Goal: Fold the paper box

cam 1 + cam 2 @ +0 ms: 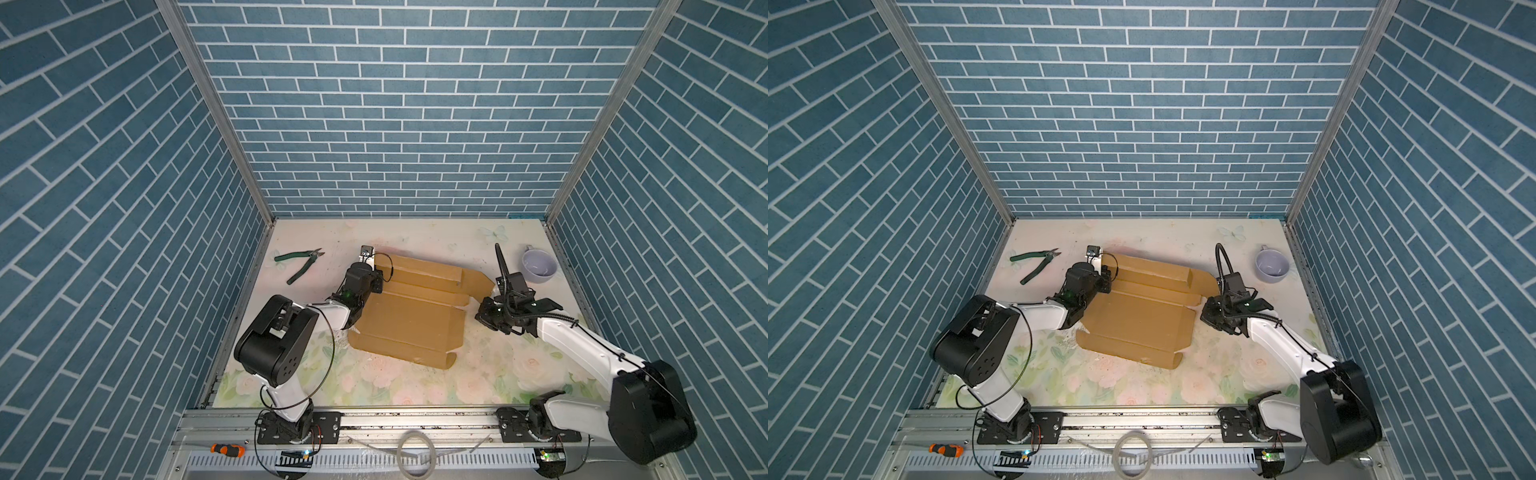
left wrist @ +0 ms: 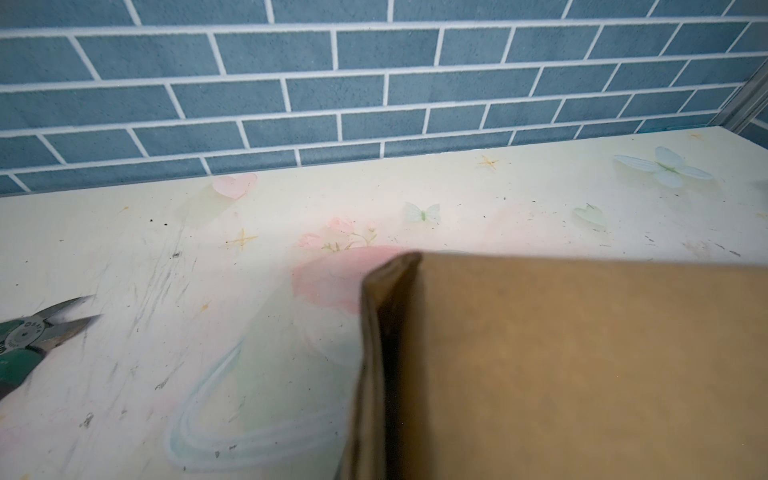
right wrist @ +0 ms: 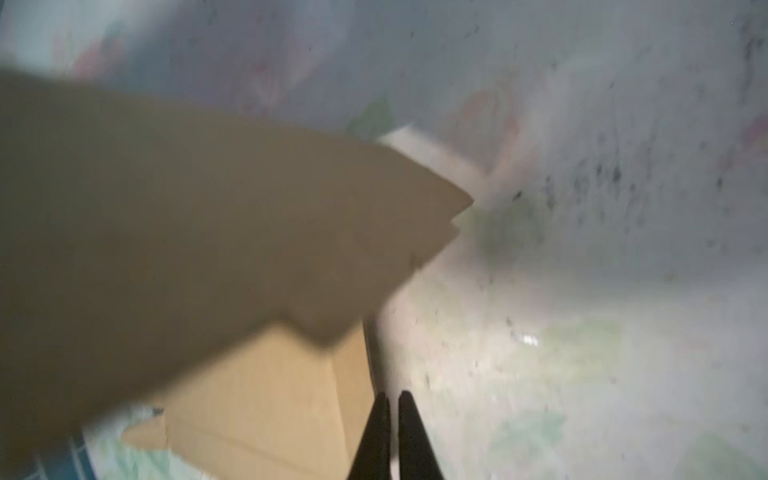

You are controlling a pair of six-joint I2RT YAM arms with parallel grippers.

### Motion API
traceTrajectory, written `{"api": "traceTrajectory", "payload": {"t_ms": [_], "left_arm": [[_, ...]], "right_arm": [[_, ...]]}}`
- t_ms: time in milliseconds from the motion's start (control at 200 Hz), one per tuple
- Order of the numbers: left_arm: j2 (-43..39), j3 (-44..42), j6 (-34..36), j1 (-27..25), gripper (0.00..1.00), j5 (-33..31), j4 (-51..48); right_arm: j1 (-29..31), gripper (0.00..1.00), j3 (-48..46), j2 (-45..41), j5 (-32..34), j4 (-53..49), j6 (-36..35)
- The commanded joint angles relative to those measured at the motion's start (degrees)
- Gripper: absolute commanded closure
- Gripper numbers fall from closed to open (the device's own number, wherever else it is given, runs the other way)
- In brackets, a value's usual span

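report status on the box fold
Left gripper shut at box's far left corner, grip hidden. Right gripper shut, empty, by its right edge. Box part folded, far wall up. Pliers, cup off to sides.

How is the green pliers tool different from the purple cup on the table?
The pliers are green and lie flat; the cup is pale purple and stands upright. The pliers sit at the far left, the cup at the far right. Both rest on the table, untouched.

Left arm (image 1: 332, 313) and right arm (image 1: 582, 345): white links, bulky rounded black joint housings, thin black cables (image 1: 333, 347) looping alongside, a green light (image 1: 347, 296) at each wrist, black screwed base plates (image 1: 330, 428).
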Motion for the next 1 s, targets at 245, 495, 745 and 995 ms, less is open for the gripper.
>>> {"api": "traceTrajectory", "payload": {"t_ms": [245, 495, 745, 995], "left_arm": [[1.83, 2.43, -0.41, -0.18, 1.00, 1.49, -4.06], [2.55, 3.60, -0.17, -0.26, 1.00, 1.62, -5.06], [2.91, 3.68, -0.32, -0.26, 1.00, 1.70, -4.98], [2.81, 3.37, -0.40, -0.27, 1.00, 1.64, -4.90]], "right_arm": [[0.65, 0.96, -3.86, 11.52, 9.77, 20.88, 1.95], [1.62, 0.96, -4.93, 15.19, 6.74, 30.46, 2.57], [2.70, 0.96, -5.24, 15.83, 4.35, 36.89, 4.10], [5.21, 0.96, -4.07, 12.64, 5.64, 34.75, 5.12]]}}
